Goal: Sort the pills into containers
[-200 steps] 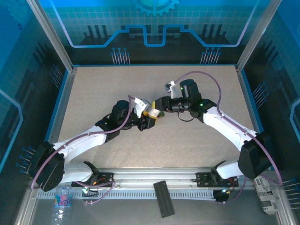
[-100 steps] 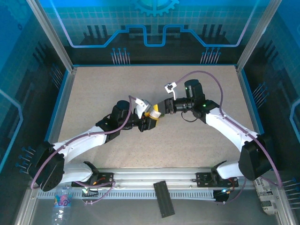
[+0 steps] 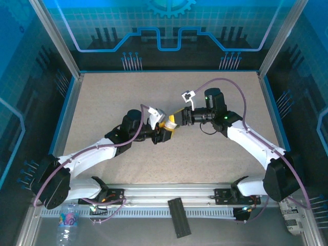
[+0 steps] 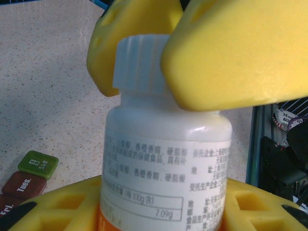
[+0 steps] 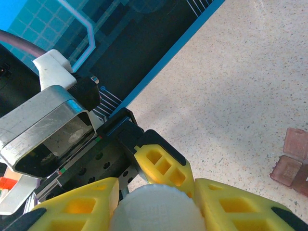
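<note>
A small white bottle (image 4: 163, 163) with printed text and an orange band is held off the table at the middle, with my left gripper (image 4: 161, 204) shut on its body. My right gripper (image 5: 156, 204) is shut on the bottle's ribbed white cap (image 5: 156, 211); its yellow fingers (image 4: 240, 53) clamp the cap (image 4: 139, 67) from both sides. In the top view the two grippers (image 3: 163, 131) (image 3: 174, 121) meet nose to nose over the bottle (image 3: 168, 124). The containers (image 4: 29, 175) lie on the table below, the green end compartment and dark red ones showing. Translucent reddish compartments (image 5: 293, 161) show at the right edge.
The speckled beige table (image 3: 113, 97) is bounded by a blue rim and enclosure posts. A black flat strip (image 3: 179, 217) lies on the front rail and a water bottle (image 3: 68, 218) sits outside at the bottom left.
The right arm has shifted slightly to the right and its wrist has turned while staying on the cap. The left arm has hardly moved.
</note>
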You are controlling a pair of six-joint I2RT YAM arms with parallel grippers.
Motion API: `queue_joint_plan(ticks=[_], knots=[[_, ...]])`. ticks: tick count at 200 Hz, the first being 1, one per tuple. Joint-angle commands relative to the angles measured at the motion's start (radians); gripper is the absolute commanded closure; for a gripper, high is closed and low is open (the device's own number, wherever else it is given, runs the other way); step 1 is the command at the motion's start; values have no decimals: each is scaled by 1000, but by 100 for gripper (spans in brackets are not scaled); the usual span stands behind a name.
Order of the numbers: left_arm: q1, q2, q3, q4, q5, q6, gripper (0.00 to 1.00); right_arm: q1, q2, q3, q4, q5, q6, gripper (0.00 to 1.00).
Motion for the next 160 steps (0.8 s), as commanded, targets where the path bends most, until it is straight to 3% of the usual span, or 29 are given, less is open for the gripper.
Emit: queue_joint_plan(ticks=[1, 131, 160], knots=[[14, -8, 11, 6, -37, -20, 100, -15, -32, 8, -25, -1, -27, 66], [14, -8, 8, 47, -87, -35, 100, 72, 2, 1, 38, 126, 115, 55], [14, -10, 5, 39, -97, -28, 100, 70, -5, 17, 9, 155, 125, 43]])
